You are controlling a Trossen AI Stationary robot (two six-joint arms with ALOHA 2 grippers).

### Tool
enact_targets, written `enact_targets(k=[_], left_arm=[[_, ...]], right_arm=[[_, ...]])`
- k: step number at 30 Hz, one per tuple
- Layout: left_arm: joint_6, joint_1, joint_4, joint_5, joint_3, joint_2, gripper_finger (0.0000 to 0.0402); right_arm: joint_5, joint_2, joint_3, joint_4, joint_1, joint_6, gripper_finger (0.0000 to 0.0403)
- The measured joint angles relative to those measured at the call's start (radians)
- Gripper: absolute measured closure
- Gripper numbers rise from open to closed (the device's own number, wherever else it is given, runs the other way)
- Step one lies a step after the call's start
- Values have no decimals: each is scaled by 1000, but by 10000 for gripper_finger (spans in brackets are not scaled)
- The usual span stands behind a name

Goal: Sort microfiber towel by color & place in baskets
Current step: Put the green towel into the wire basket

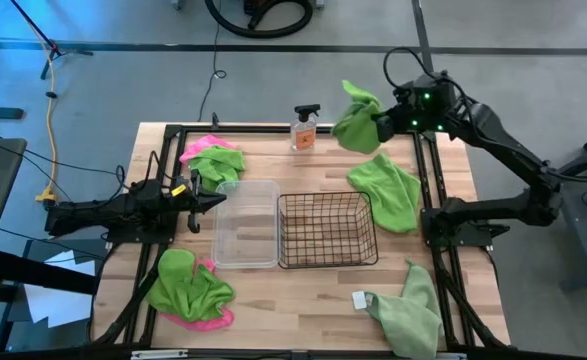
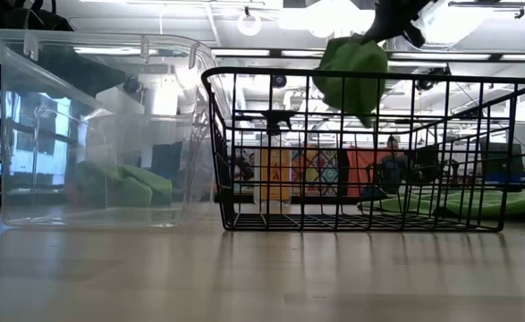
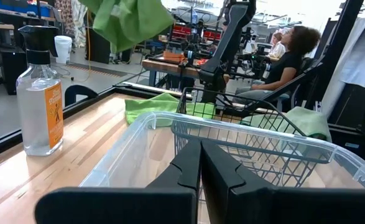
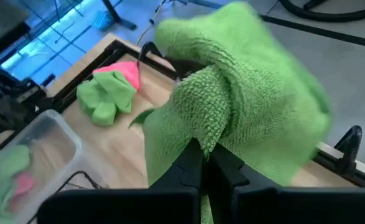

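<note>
Bright and even from ceiling lamps [image 2: 334, 13], glaring white at 12 o'clock in the low view. Motion-blurred green towel [image 4: 250, 99] in the right wrist view. Soft shadows only.

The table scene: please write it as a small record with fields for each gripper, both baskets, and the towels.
right gripper: shut on a green towel, lifted near the far right corner by the spray bottle
left gripper: shut, empty, at the clear tub's left wall
clear tub: empty
black wire basket: empty
other towels: green towel flat right of the wire basket; others lie at the table's corners
</note>
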Motion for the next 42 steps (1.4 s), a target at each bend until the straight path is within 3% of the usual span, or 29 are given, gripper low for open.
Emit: enact_targets(k=[7, 15, 19, 24, 29, 36, 42], left_arm=[[121, 0, 41, 0, 0, 0, 401], [-118, -1, 342, -2, 0, 0, 401], [-138, -1, 503, -73, 0, 0, 401], [-190, -1, 483, -100, 39, 30, 401], [-193, -2, 366, -53, 177, 191, 398], [-101, -2, 338, -36, 425, 540, 372], [-54, -3, 289, 85, 651, 818, 336]], right_arm=[[-115, 0, 0, 44, 0, -47, 403], [-211, 0, -1, 112, 0, -51, 403], [-254, 0, -1, 115, 0, -68, 403], [-257, 0, -1, 135, 33, -55, 403], [-258, 1, -1, 212, 129, -59, 403], [-244, 2, -2, 340, 296, -90, 403], [-196, 0, -2, 377, 435, -134, 403]])
